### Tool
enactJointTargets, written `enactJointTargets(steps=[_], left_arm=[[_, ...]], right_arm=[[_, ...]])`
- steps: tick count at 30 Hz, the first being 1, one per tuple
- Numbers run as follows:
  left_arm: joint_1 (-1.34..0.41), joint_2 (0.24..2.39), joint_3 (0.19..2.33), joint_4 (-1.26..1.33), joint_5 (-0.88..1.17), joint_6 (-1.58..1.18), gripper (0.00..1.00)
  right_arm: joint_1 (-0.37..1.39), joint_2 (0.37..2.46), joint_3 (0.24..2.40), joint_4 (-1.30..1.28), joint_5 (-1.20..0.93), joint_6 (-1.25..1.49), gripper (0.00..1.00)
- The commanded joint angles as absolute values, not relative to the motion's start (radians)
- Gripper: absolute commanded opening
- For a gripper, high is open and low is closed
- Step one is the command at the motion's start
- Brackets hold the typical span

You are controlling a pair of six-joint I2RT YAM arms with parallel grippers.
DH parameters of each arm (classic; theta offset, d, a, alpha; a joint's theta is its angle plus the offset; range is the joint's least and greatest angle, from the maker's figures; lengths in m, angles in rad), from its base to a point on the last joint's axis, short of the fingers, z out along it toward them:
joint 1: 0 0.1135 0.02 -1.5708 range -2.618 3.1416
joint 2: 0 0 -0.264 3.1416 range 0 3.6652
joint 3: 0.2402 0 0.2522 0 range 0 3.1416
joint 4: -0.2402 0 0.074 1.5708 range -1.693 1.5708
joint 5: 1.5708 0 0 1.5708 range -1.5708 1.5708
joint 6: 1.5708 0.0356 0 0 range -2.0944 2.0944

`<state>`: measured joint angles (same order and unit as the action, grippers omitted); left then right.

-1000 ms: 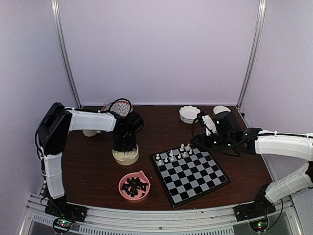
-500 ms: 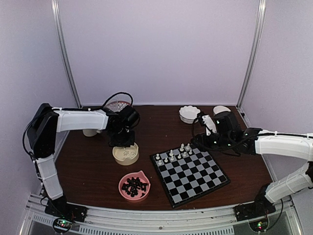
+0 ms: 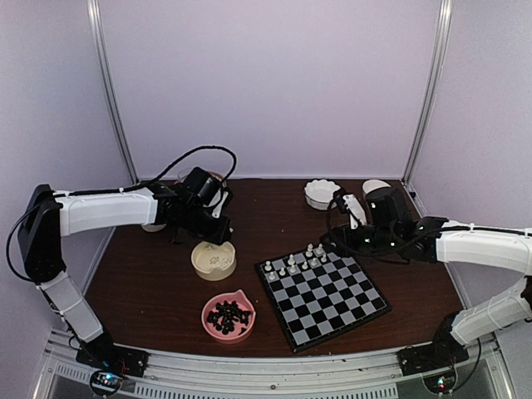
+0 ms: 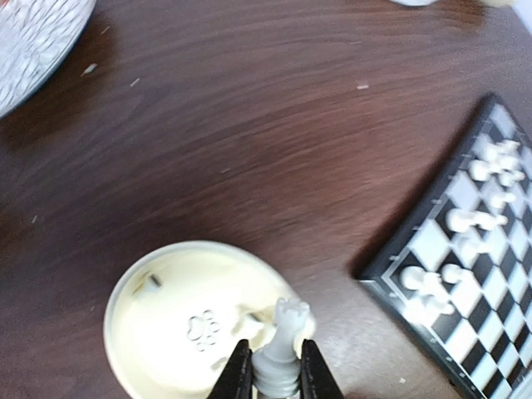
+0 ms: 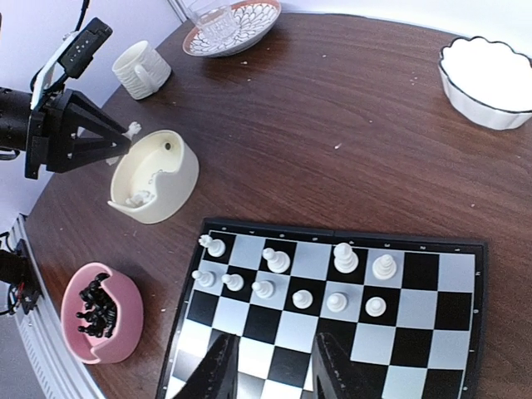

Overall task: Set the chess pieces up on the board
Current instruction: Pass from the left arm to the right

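Note:
My left gripper (image 4: 277,376) is shut on a cream-white rook (image 4: 283,342), held above the far rim of the cream bowl (image 4: 179,320). The top view shows that gripper (image 3: 221,226) behind the cream bowl (image 3: 214,261), left of the board (image 3: 326,298). Several white chess pieces (image 5: 337,301) stand in two rows along the board's (image 5: 416,326) far edge. A few more white pieces lie in the cream bowl (image 5: 154,176). My right gripper (image 5: 274,366) hovers open by the board's far right corner with nothing between its fingers.
A pink bowl (image 3: 227,316) of black pieces sits near the front, left of the board. A white scalloped bowl (image 5: 490,79) stands at the back right. A mug (image 5: 141,68) and a patterned plate (image 5: 233,15) with a glass are at the back left.
The left gripper rose out of the cream bowl with the rook in its jaws, and the arm swung back and to the left. The right arm has not moved.

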<state>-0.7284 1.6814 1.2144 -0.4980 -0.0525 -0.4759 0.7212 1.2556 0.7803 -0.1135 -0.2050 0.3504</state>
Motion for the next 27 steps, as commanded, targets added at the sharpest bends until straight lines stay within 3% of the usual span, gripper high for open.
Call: enactJointTargets(steps=[1,9,14,27], left_arm=[[-0.753,1.642,1.190,-0.360,0.127,-0.348,0.09],[-0.853,1.614,1.120,-0.167,0.292,-0.229,0.09],[-0.860,1.569,0.961,0.108,0.362,-0.249,0.09],[-0.973,1.504,0.901,0.098,0.265,-0.117,0.09]], right_arm=[[0.721,1.220,0.790,-0.078,-0.328,0.401,0.34],[0.721,1.256,0.805,-0.016,-0.518,0.485,0.34],[0.724,1.315,0.793,0.122,-0.582,0.544,0.35],[0.856,1.493,0.805,0.289,-0.590,0.496,0.45]])
